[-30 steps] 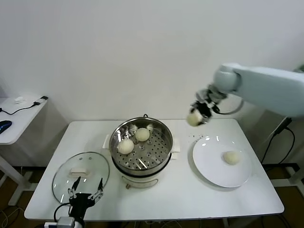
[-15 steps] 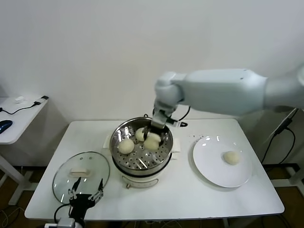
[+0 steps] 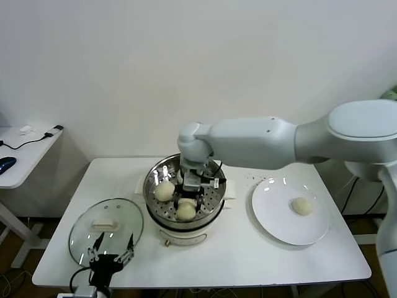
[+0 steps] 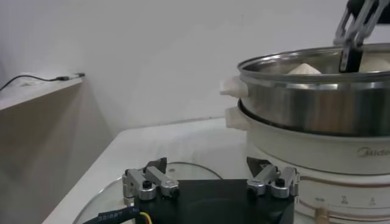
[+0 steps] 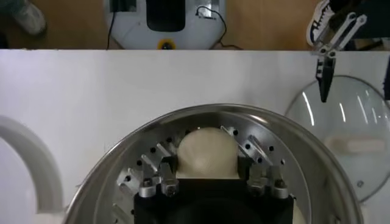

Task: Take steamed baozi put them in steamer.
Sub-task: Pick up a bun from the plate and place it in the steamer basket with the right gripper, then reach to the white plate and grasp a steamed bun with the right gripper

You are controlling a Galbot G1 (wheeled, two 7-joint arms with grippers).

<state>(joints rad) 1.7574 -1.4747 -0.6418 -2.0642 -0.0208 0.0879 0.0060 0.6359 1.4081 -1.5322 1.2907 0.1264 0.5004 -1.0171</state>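
Left gripper (image 3: pixel 110 257): parked at the table's (image 3: pixel 236 254) near edge, in front of the steamer, over the lid's rim; jaws spread wide, holding nothing.
Lid (image 3: pixel 105 228): round glass, lying flat near the steamer on its left.
Steamer (image 3: pixel 184 218): shiny steel pot on a white base, perforated tray inside.
Right gripper (image 5: pixel 208 181): lowered inside the steamer, fingers (image 5: pixel 164 178) either side of a bun; whether they grip it or stand just clear cannot be told.
Front bun (image 3: pixel 186 212): smooth, creamy-white dome on the tray at the steamer's near side.
Second bun (image 3: pixel 164 192): same look, on the tray's left part.
Plate (image 3: pixel 279 226): flat, white, right of the steamer.
Last bun (image 3: pixel 302 206): pale and round, alone on the plate.
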